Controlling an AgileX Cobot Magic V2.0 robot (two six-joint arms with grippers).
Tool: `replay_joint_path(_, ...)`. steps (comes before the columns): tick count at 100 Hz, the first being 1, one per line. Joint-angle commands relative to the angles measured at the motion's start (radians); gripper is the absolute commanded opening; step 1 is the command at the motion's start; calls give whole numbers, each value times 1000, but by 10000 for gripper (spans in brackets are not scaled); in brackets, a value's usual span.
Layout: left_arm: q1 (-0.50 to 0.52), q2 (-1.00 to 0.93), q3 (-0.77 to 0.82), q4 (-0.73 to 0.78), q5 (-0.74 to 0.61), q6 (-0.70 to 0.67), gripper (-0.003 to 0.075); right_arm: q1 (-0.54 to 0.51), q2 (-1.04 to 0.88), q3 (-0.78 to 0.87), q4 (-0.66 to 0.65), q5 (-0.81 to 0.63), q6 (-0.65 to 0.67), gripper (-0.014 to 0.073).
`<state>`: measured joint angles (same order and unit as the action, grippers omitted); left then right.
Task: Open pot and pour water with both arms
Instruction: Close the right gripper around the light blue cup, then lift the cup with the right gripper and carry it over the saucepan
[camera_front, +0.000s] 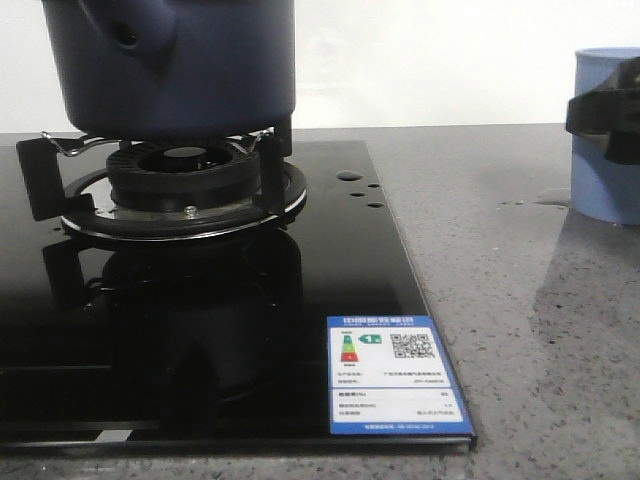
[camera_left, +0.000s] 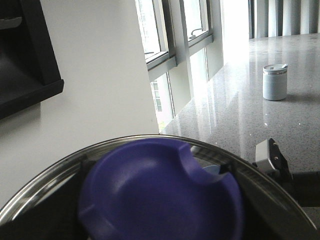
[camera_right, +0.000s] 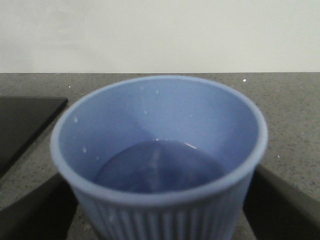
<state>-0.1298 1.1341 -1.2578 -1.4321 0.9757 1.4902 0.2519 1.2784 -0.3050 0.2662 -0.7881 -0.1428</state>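
Lid-lifting seems our step: we see the pot (camera_front: 170, 65) on the burner (camera_front: 185, 190), our right gripper (camera_right: 160, 220) clasping the water-filled cup (camera_right: 160, 150), left gripper's state untellable above the lid (camera_left: 160, 192), so pouring awaits clearance.

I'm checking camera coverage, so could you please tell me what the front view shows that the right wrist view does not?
Only the front view shows the pot on the burner grate, and the energy label on the stovetop. Only the right wrist view looks into the cup, showing water inside. Both show the light blue cup, the black stovetop and the grey speckled counter.
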Motion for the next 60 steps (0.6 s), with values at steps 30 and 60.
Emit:
replay_joint_path(30,-3,-23,-36,-107,-16,-14,211,0,111,-145,-22,-67,4,585)
replay_joint_path(60,-3,-23,-36,-107,-16,-14,211,0,113,-145,-24,-72,4,228)
